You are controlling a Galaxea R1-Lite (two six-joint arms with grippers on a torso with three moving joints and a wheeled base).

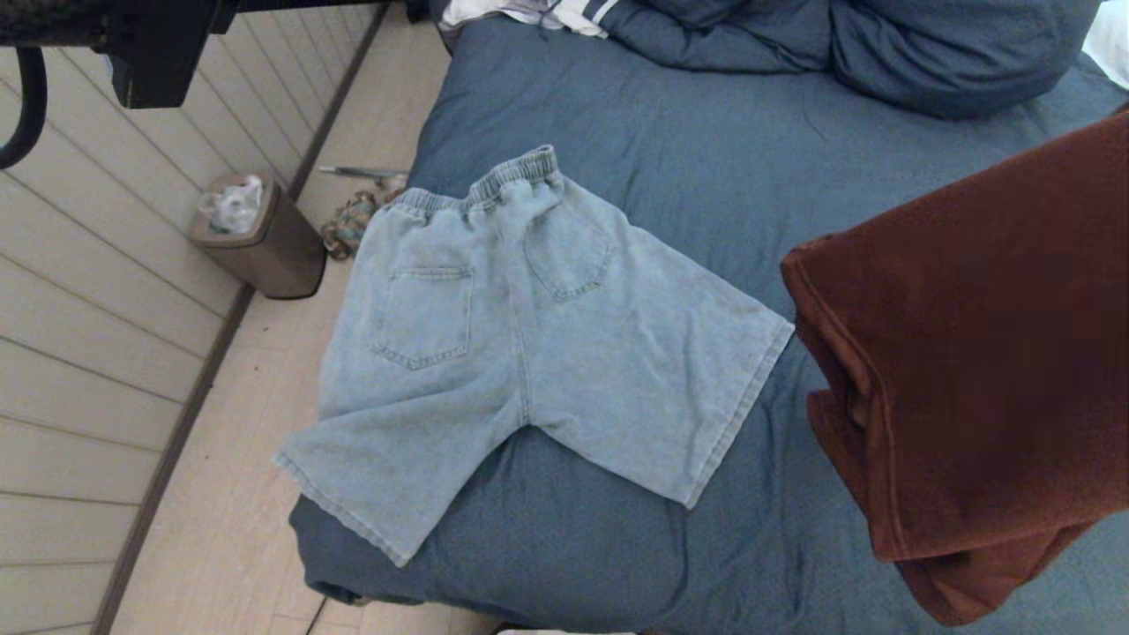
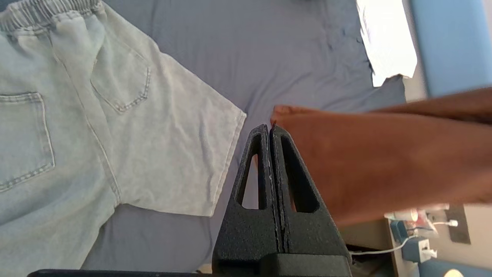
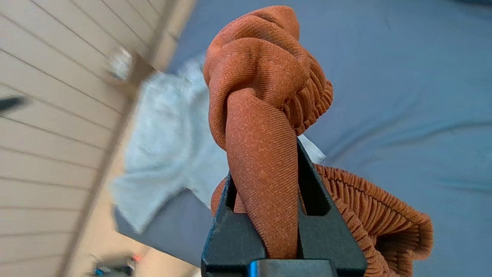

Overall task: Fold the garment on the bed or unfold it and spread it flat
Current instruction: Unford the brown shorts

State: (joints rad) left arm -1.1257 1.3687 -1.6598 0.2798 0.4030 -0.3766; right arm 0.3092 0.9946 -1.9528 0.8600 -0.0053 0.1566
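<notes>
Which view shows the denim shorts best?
The head view: the denim shorts lie spread flat on the bed, waistband to both hems, one leg over the edge. The left wrist view shows only the waistband, pockets and one leg; the right wrist view, a pale blur behind the rust garment.

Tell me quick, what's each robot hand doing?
Left gripper: shut, holding nothing.
Right gripper: shut on the rust garment, lifted above the bed.
</notes>
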